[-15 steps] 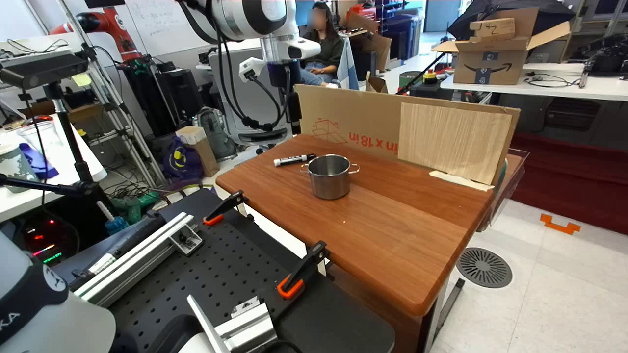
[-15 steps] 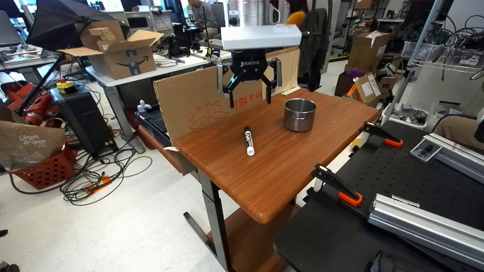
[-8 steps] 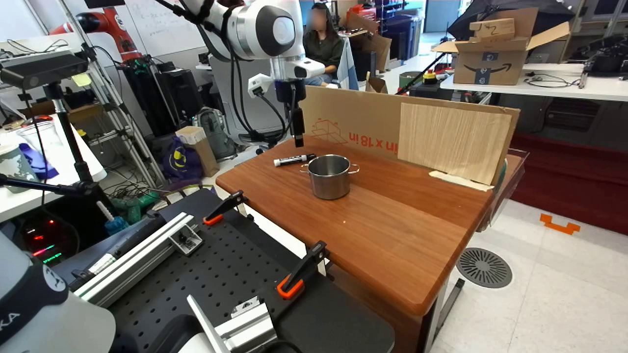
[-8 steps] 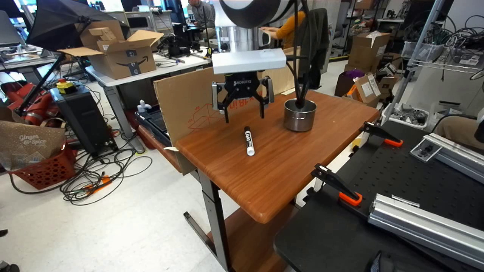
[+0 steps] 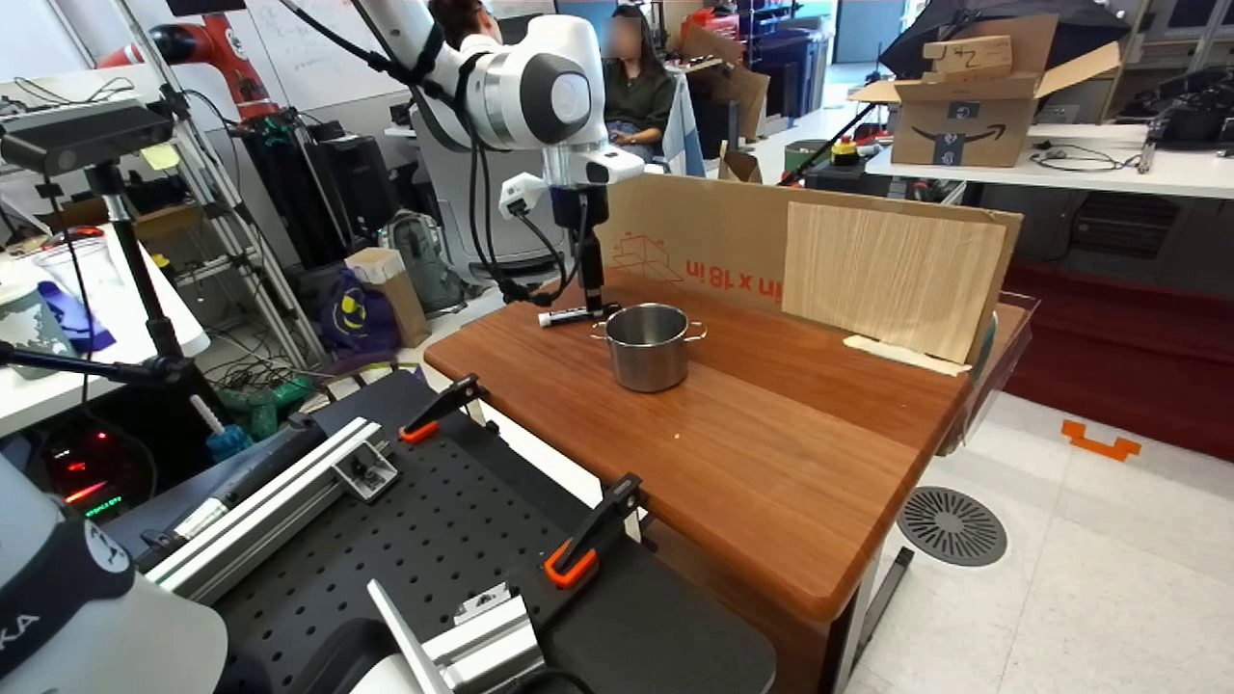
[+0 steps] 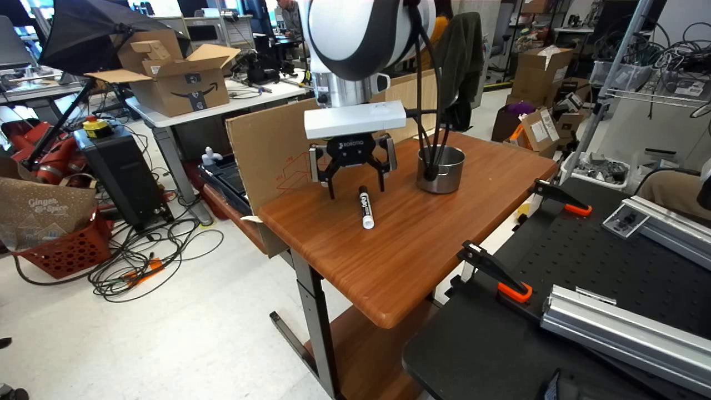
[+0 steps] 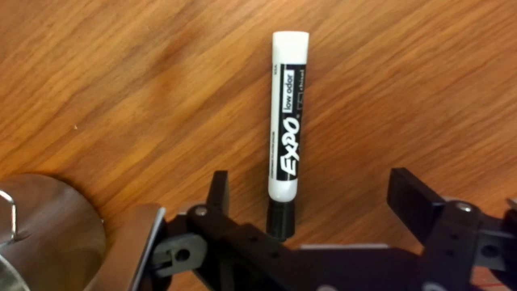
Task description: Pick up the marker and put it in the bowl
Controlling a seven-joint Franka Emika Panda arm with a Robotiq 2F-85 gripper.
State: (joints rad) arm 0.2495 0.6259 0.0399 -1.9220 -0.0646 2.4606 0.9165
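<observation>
The marker lies flat on the wooden table; it has a white body with a black label, a black cap and a white end. It shows in both exterior views (image 5: 563,316) (image 6: 366,209) and in the wrist view (image 7: 286,129). The bowl, a silver metal pot with two small wire handles, stands upright beside it (image 5: 650,366) (image 6: 450,175); part of it shows at the lower left of the wrist view (image 7: 60,238). My gripper (image 6: 357,194) is open and empty above the table, over the marker's cap end. In the wrist view the cap lies between the fingers (image 7: 309,173), nearer the left finger.
A cardboard panel (image 5: 713,231) stands along the far edge of the wooden table (image 5: 771,453). Two black and orange clamps (image 5: 598,530) (image 5: 439,410) sit at the near edge beside a black perforated platform (image 5: 463,520). The arm's cables hang in front of the bowl in an exterior view (image 6: 430,150).
My gripper has come down toward the table and the marker, with fingers staying open. The arm's cables now hang before the bowl in an exterior view. The marker and bowl have not moved.
</observation>
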